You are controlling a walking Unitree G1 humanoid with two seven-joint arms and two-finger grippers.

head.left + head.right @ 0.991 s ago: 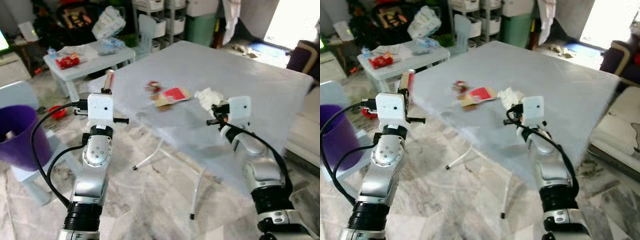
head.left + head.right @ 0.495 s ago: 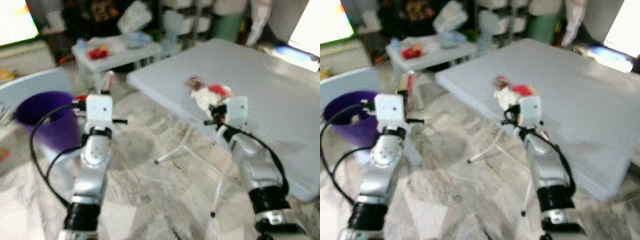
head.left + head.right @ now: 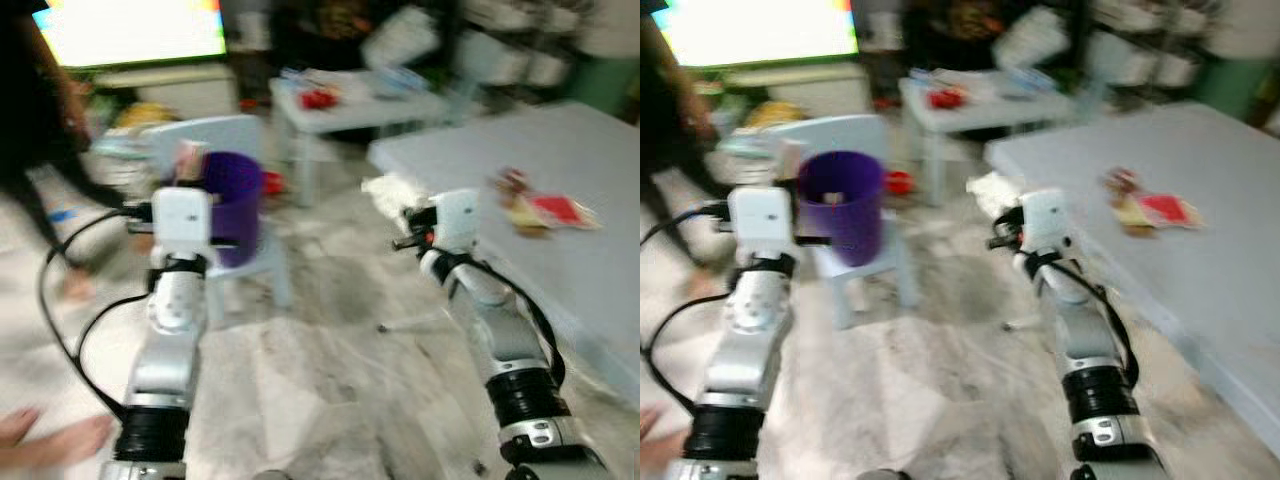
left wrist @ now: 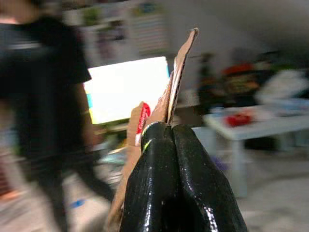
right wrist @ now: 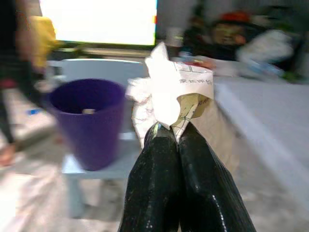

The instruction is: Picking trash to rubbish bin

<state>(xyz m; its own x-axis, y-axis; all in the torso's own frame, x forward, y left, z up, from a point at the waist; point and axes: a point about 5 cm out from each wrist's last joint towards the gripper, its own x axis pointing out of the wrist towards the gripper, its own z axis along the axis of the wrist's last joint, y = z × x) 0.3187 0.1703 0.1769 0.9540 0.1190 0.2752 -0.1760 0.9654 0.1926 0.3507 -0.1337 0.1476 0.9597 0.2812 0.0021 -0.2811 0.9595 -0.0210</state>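
Head views, blurred: my left gripper [image 3: 185, 160] is raised just beside the purple bin [image 3: 236, 205], which stands on a pale chair [image 3: 855, 262]; my right gripper [image 3: 398, 215] carries white crumpled paper [image 3: 392, 189], with the bin off to its left and well apart. More wrappers [image 3: 545, 208] lie on the grey table [image 3: 1200, 270], behind and to the right of my right jaws. A person's bare foot [image 3: 50, 435] shows by my left arm.

Left wrist view: my fingers [image 4: 186, 188] are pressed together on a flat cardboard wrapper [image 4: 166, 104], which stands up beyond the tips; a person in black [image 4: 46, 111] is close ahead.

Right wrist view: my fingers [image 5: 166, 193] pinch the paper at its lower edge; the bin's mouth lies off to the left.

Risks, as I judge: the paper is held by a thin fold and could slip out; release before the jaws are over the rim would drop trash on the floor; the person nearby could be struck.
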